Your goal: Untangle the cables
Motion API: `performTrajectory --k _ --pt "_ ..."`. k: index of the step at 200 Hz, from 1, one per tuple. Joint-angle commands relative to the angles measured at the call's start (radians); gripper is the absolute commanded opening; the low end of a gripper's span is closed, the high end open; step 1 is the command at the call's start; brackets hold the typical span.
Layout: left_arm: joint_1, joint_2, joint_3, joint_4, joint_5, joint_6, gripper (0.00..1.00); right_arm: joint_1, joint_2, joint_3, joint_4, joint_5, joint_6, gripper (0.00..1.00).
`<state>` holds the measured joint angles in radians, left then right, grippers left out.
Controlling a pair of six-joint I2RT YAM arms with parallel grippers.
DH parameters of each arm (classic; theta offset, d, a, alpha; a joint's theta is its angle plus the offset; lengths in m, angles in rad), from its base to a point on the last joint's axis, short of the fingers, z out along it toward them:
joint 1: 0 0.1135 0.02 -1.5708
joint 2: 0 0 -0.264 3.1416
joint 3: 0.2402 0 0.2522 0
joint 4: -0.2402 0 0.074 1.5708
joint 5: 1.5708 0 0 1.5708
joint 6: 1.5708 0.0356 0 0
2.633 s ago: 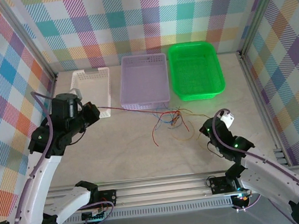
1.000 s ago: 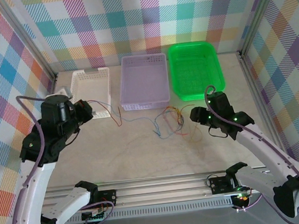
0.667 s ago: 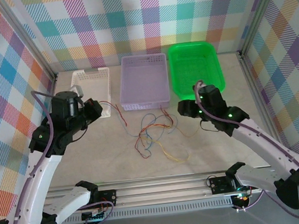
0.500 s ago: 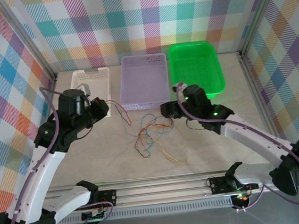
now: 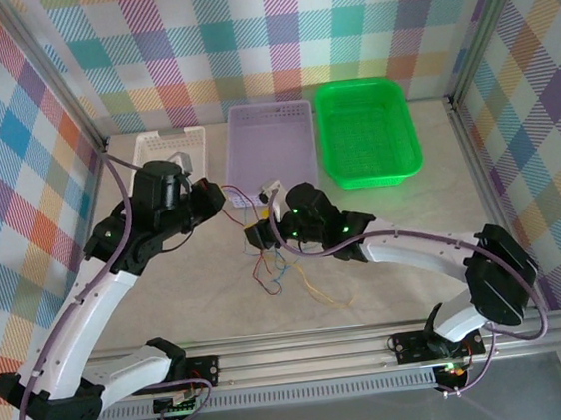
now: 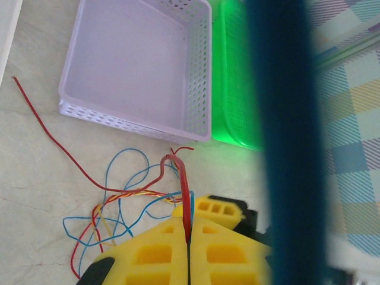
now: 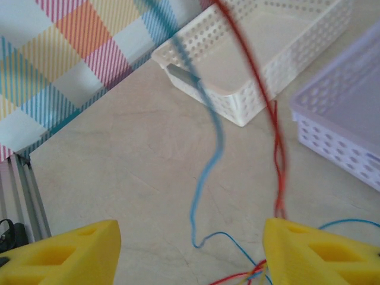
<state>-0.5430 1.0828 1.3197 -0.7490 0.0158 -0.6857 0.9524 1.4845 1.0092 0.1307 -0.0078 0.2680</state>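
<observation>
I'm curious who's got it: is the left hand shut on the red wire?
Shut. In the left wrist view, the left hand has its yellow fingers pressed together, the red wire pinched between them.

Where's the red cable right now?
In the left wrist view, the red cable is pinched in the shut left hand, rising toward the purple basket's near front corner.

white basket [image 7: 303, 47] stood ahead of the right jaws, long side toward them | lavender basket [image 6: 136, 65] stood ahead of the left jaws, up-left | green basket [image 6: 234, 77] touched its far side, beyond | pale table [image 5: 200, 299] lay under both jaws | plaid walls [image 5: 262, 31] rose behind baskets
</observation>
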Motion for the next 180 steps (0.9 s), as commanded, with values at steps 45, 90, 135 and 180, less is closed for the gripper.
performTrajectory --k 45,90,135,180 --pt "-0.023 0.0 0.016 0.056 -0.011 -0.038 0.0 0.052 0.132 0.054 0.095 0.081 0.023 0.64" --pt "-0.026 -0.017 0.002 0.063 -0.016 -0.042 0.0 0.053 0.186 0.073 0.135 0.147 0.057 0.42" --pt "-0.026 -0.032 -0.019 0.034 -0.055 -0.005 0.0 0.058 0.026 -0.017 0.153 0.214 0.062 0.0" --pt "-0.026 -0.025 -0.07 0.043 -0.071 0.01 0.0 0.057 -0.19 -0.082 0.076 0.26 0.039 0.0"
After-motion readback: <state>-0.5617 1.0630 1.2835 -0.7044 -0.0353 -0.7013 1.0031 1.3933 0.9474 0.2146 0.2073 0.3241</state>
